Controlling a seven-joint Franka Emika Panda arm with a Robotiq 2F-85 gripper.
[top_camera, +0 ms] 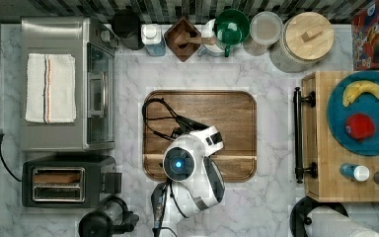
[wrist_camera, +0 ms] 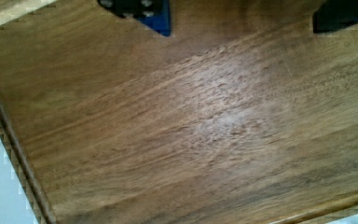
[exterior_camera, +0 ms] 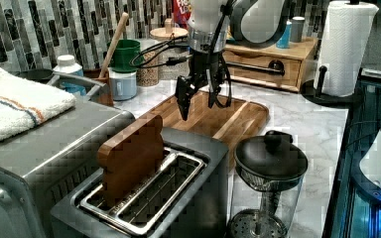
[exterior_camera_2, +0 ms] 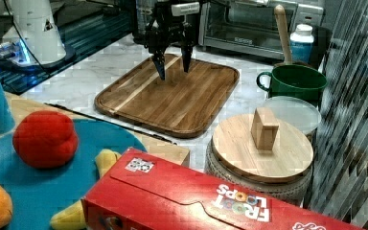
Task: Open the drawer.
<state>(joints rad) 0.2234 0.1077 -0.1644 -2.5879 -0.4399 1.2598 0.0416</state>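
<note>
Clearly "FROOT LOOPS" marks the red cereal box (exterior_camera_2: 187,201) beside the drawer (top_camera: 321,143).

Tray (top_camera: 237,106) at table (top_camera: 276,79) centre. Gripper (exterior_camera_2: 173,64) above tray, fingers (exterior_camera_2: 160,70) apart, clear of wood. In top view: toaster oven (top_camera: 64,84) at top view's left, folded towel (top_camera: 50,87) on it; toaster (top_camera: 69,183) below oven; drawer (top_camera: 321,143) at top view's right, handle (top_camera: 297,134) facing tray, well apart from gripper. Plate (top_camera: 340,118) on drawer unit, holding 3 toy foods. Jars, mug (top_camera: 231,27), cereal box (top_camera: 375,34) along back wall.
</note>
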